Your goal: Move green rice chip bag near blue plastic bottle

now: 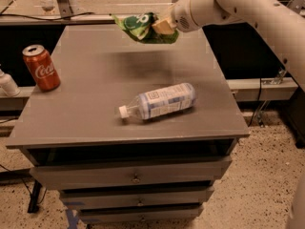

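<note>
Your gripper (pixel 164 26), above the table's (pixel 95 75) far side, pinches the green rice chip bag (pixel 138 28) at one end; it's likely light, crinkly and slippery, so grip the seam

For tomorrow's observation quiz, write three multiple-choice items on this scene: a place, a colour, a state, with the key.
1. Where does the red can stand? A) near the table's left edge B) at its right edge C) in a drawer
2. What colour is the cap of the blue plastic bottle? A) red B) white C) green
3. What is the gripper, above the table's far edge, doing? A) hanging open B) gripping the can C) gripping the green rice chip bag
Key: 1 A, the can stands upright at the left; 2 B, the lying bottle's cap is white; 3 C, it is shut on the bag, held off the table.
</note>
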`<state>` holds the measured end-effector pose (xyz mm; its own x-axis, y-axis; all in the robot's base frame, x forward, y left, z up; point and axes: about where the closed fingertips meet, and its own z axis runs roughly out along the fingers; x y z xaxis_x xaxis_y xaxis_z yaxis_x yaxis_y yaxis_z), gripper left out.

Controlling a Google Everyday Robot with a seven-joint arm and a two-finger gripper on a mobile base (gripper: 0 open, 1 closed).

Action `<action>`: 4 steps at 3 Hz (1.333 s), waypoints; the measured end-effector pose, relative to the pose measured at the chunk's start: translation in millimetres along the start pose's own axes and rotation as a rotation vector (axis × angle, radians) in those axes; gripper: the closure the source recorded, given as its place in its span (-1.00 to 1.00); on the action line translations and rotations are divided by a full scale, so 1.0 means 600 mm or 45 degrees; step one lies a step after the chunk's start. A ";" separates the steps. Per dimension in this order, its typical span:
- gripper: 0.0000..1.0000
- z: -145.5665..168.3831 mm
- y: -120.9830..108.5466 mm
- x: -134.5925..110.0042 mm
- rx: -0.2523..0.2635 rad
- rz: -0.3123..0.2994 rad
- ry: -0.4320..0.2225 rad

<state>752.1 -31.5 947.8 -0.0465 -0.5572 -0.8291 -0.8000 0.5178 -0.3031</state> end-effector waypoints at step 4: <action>1.00 -0.130 0.124 0.139 0.160 0.252 0.330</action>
<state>642.0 -90.2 893.0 -0.3566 -0.5760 -0.7356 -0.6812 0.6991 -0.2172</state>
